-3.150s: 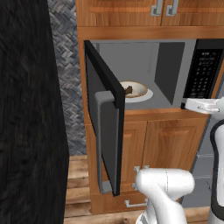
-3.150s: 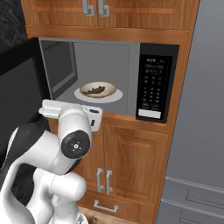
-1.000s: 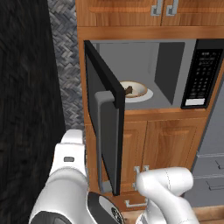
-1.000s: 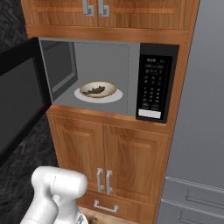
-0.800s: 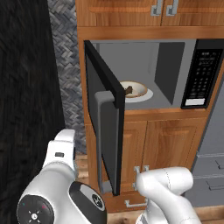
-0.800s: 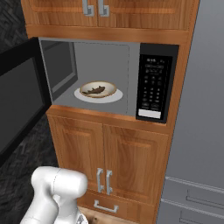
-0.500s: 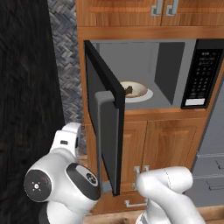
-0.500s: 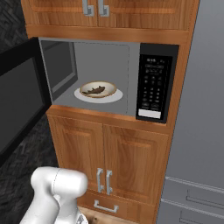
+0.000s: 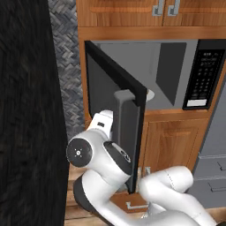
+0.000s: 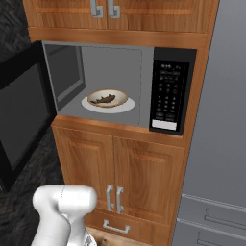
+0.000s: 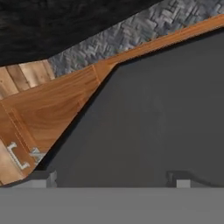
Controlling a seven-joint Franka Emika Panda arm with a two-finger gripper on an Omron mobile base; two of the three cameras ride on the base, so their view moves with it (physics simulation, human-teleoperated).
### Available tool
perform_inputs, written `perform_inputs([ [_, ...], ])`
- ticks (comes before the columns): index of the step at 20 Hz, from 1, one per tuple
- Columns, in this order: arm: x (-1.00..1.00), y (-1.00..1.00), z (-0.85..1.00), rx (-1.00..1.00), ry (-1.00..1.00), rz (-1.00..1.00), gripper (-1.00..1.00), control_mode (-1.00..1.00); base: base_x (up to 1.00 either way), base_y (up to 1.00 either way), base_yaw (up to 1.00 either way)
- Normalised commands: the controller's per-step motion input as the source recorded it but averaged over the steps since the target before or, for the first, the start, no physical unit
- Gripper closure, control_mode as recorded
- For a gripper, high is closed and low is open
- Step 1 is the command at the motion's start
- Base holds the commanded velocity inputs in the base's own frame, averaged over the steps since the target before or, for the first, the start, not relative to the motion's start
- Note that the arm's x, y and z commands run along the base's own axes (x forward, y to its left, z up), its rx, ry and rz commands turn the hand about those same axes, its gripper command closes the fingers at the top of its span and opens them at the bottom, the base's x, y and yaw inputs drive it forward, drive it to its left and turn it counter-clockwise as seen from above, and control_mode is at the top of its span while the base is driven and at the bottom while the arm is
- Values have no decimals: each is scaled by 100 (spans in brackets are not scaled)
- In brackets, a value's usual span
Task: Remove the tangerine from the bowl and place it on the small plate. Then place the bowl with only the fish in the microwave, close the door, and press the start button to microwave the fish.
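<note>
The microwave (image 10: 144, 54) stands with its door (image 10: 21, 120) swung out to the left. Inside, the cream bowl (image 10: 121, 99) rests on the pale turntable and holds the dark fish (image 10: 104, 99). The black keypad (image 10: 167, 96) is at the right. In the left base view my arm reaches up in front of the door (image 9: 103, 84), its white wrist (image 9: 103, 122) left of the grey bar handle (image 9: 126, 132). My gripper (image 11: 111, 180) is open, both tips close against the door's dark grey face (image 11: 148, 122). The tangerine and small plate are out of view.
Wooden cabinet doors (image 10: 120, 168) sit below the microwave and a grey refrigerator (image 10: 216, 144) stands to its right. A tall black panel (image 9: 26, 110) and a herringbone tiled wall (image 9: 66, 66) are on the left. Wood flooring (image 11: 39, 118) lies beneath.
My arm has swung up from low at the left to the door's outer side. The door has turned partway toward the cavity and hides the bowl in the left base view.
</note>
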Motion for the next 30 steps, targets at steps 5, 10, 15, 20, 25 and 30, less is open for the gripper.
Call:
perform_inputs([
  [5, 20, -100, 15, 20, 0, -6, -100, -100, 0, 0, 0],
  [10, 63, -100, 9, 22, 1, -6, -100, -100, 0, 0, 0],
  [15, 94, -76, 0, 23, 4, -3, -100, -100, 0, 0, 0],
  [20, 94, -50, 1, 25, 0, 0, -100, -100, 0, 0, 0],
  [25, 89, -36, 0, 25, -6, 0, -100, -100, 0, 0, 0],
  [30, 76, -36, 18, 16, -10, 0, -100, -100, 0, 0, 0],
])
